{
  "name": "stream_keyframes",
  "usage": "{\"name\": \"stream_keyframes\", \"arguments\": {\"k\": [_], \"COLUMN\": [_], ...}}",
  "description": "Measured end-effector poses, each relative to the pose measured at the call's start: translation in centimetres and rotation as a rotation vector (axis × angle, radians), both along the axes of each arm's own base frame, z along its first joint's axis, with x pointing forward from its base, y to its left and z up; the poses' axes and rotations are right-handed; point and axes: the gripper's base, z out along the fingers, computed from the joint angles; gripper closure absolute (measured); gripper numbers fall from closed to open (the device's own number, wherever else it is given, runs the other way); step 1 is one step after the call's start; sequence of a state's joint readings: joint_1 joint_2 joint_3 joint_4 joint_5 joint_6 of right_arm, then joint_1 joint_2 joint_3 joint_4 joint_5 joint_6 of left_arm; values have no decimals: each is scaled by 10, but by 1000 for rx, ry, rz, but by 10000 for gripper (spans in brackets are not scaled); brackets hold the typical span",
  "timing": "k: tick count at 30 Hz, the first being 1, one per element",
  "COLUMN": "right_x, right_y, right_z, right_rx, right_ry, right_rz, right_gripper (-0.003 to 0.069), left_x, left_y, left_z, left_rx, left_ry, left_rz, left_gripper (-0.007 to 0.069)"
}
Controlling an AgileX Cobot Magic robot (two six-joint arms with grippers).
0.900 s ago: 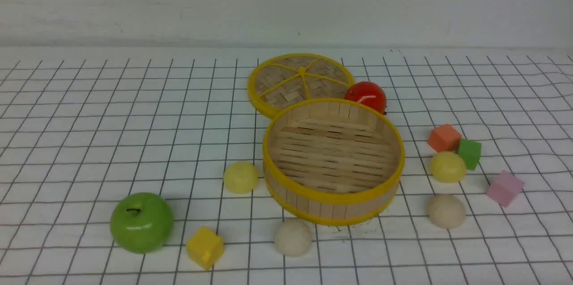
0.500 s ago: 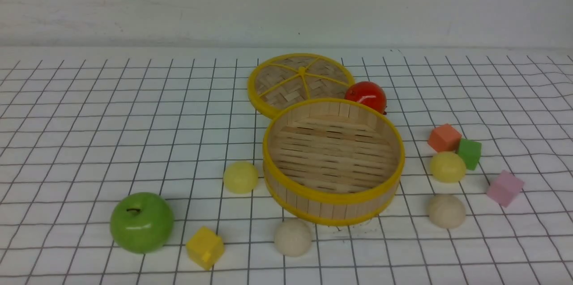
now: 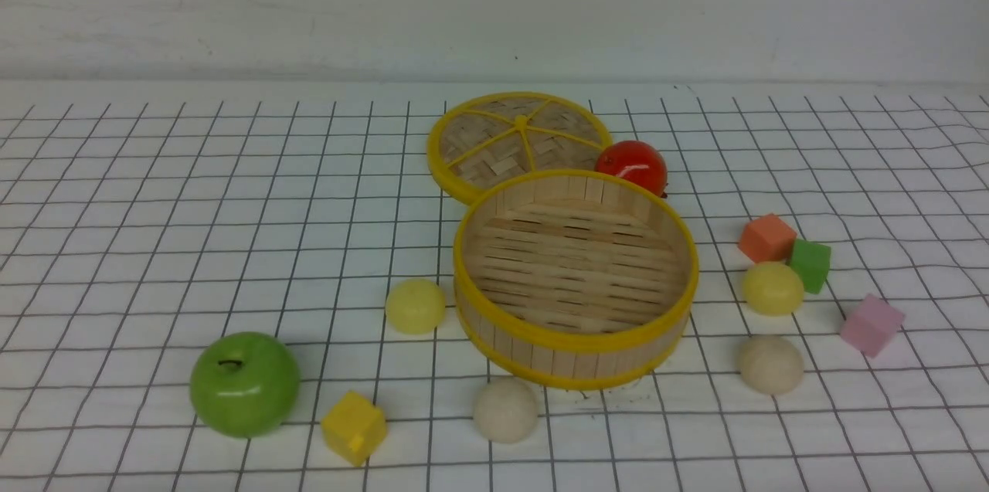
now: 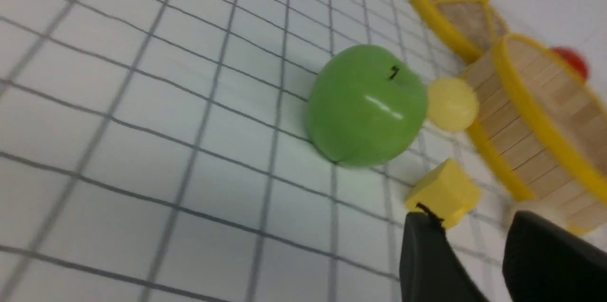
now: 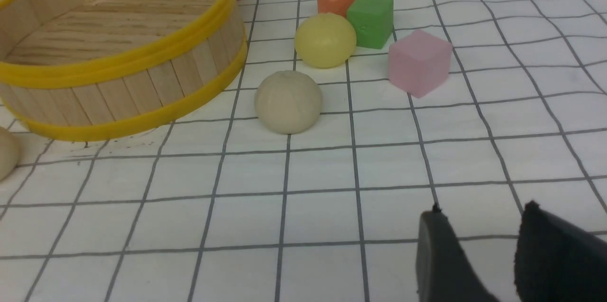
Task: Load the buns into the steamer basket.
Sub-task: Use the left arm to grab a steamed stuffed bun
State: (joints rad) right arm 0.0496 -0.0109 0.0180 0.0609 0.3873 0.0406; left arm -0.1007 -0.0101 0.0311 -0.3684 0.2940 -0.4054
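The lid [image 3: 518, 138] lies aside so the basket [image 3: 576, 342] sits open for the four buns [image 3: 505, 409] around it; left gripper [image 4: 474, 220] and right gripper [image 5: 482, 213] hover spread, empty.

Surface [image 3: 154, 245]: white, ruled with a thin black grid; the lines run wavy toward the right side. Behind it stands a plain off-white wall [image 3: 494, 5], faintly scuffed. Light is even, shadows soft.

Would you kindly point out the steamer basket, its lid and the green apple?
steamer basket [image 3: 556, 362]: front view, near outer wall.
lid [image 3: 522, 122]: front view, centre hub.
green apple [image 3: 245, 384]: front view, middle of its skin.
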Motion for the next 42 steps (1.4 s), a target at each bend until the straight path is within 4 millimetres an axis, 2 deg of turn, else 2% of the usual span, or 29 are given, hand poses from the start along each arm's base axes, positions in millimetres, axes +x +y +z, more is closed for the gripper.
{"name": "stream_keyframes", "arguments": {"k": [3,5,8,11,13,15,18,20,22,23,24,27,28,29,30,33,35,36,37,38,39,40,42], "right_x": [0,0,0,0,0,0,0,0,0,0,0,0,0,0,0,0,0,0,0,0,0,0,0], "right_y": [0,0,0,0,0,0,0,0,0,0,0,0,0,0,0,0,0,0,0,0,0,0,0], "right_z": [0,0,0,0,0,0,0,0,0,0,0,0,0,0,0,0,0,0,0,0,0,0,0], "right_rx": [0,0,0,0,0,0,0,0,0,0,0,0,0,0,0,0,0,0,0,0,0,0,0], "right_ry": [0,0,0,0,0,0,0,0,0,0,0,0,0,0,0,0,0,0,0,0,0,0,0], "right_rz": [0,0,0,0,0,0,0,0,0,0,0,0,0,0,0,0,0,0,0,0,0,0,0], "right_gripper": [418,418,418,418,418,418,418,418,418,418,418,418,418,418,418,418,418,418,418,418,418,418,418], "left_x": [1,2,3,1,-4,-13,-6,0,27,30,54,94,100,120,129,147,157,163,165,168,173,172,181], "left_y": [0,2,5,3,-2,-8,-16,-18,-23,-23,-25,-28,-28,-32,-35,-55,-79,-105,-119,-120,-140,-142,-172], "left_z": [8,14,19,27,42,70,96,104,112,113,113,108,105,100,99,96,95,99,98,100,98,100,95], "left_rx": [-221,-294,-332,-360,-325,-182,14,85,213,225,292,367,368,389,401,447,483,523,542,539,597,604,703], "left_ry": [-40,-96,-151,-137,-119,-112,47,134,365,382,512,642,664,713,724,724,709,682,679,675,667,658,634], "left_rz": [33,63,93,66,9,-85,-189,-233,-328,-333,-388,-454,-461,-496,-515,-593,-657,-714,-741,-732,-776,-780,-840], "left_gripper": [387,387,400,470,536,632,638,638,638,638,638,638,638,638,638,638,638,638,638,638,638,638,638]}}
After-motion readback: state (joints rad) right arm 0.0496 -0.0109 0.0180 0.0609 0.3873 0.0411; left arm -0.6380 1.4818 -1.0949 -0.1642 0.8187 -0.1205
